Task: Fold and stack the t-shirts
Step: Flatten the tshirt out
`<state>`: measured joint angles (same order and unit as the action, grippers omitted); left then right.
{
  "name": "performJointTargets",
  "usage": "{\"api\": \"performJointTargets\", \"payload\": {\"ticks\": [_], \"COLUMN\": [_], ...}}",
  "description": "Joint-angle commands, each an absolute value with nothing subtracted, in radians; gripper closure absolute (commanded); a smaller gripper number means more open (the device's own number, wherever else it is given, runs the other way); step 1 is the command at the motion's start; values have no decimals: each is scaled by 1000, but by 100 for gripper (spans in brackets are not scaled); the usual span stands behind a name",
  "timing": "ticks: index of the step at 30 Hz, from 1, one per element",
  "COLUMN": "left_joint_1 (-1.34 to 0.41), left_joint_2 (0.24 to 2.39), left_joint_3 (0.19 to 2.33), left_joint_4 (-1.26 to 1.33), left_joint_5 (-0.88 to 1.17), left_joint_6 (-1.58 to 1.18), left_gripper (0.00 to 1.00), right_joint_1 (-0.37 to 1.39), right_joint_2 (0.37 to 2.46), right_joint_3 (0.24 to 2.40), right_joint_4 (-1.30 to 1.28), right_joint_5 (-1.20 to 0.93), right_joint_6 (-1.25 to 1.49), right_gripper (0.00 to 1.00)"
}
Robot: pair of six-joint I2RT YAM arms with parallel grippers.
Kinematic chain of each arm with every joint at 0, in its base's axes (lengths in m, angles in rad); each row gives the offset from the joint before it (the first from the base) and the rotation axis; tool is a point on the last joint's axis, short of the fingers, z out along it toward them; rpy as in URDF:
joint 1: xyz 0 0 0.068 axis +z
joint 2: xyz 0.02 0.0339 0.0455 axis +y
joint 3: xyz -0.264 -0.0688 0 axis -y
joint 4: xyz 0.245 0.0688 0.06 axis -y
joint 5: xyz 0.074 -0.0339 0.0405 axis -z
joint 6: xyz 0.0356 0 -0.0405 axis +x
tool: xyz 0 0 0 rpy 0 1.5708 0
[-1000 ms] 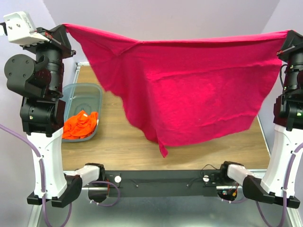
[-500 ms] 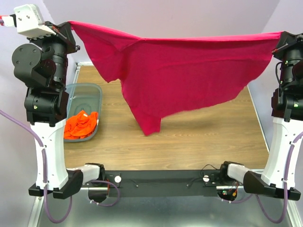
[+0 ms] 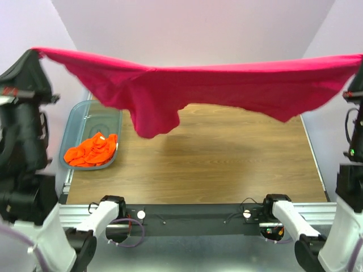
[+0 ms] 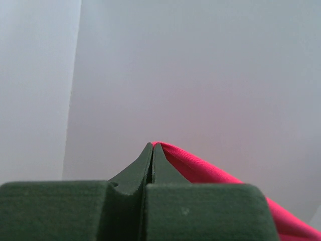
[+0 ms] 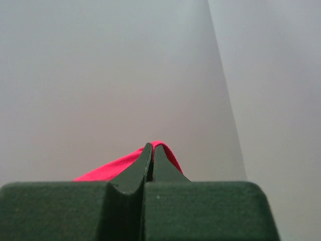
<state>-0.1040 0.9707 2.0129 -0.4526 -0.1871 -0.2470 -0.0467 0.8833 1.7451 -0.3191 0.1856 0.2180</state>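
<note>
the wooden desk carries the blue-grey plastic bin at its left edge. the magenta-pink t-shirt hangs in the air, higher than the bin. it is a taut band starting above the bin and running well away from it to the opposite side, with a loose pouch sagging just past the bin, clear of the wood. the orange t-shirt lies crumpled inside the bin. the left hand, up over the bin's side, is pinched tight on one pink edge; the right hand, far across from the bin, is clamped on the other. this looks like the spreading step, with folding not yet begun. next, both hands likely need to lower together, keeping the cloth tight, to lay it flat beside the bin.
</note>
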Motion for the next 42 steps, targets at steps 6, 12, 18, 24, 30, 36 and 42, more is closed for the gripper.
{"api": "performJointTargets", "payload": {"ticks": [6,12,18,24,30,36,42], "left_joint_1": [-91,-92,-92,-92,-92,-97,-89], "left_joint_2": [931,1026,1190,1419,1759,1956,2055], "left_joint_3": [1976,1921,1728,1540,1653,1779,1824], "left_joint_4": [-425,-423,-339,-174,-167,-163,-198], "left_joint_5": [-239,-184,-156,-133,-104,-58,-32], "left_joint_6": [-199,-186,-178,-224,-245,-258,-291], "left_gripper": [100,100,100,98,100,100,100], "right_joint_1": [-2,-2,-2,-2,-12,-21,-47], "right_joint_2": [821,836,937,1135,1398,1661,1850], "right_joint_3": [1680,1602,1484,1278,1140,1242,1313], "right_joint_4": [-318,-344,-344,-275,-51,28,28], "right_joint_5": [313,347,359,393,359,285,226], "right_joint_6": [100,66,57,75,104,91,94], "right_gripper": [99,99,99,99,99,99,99]}}
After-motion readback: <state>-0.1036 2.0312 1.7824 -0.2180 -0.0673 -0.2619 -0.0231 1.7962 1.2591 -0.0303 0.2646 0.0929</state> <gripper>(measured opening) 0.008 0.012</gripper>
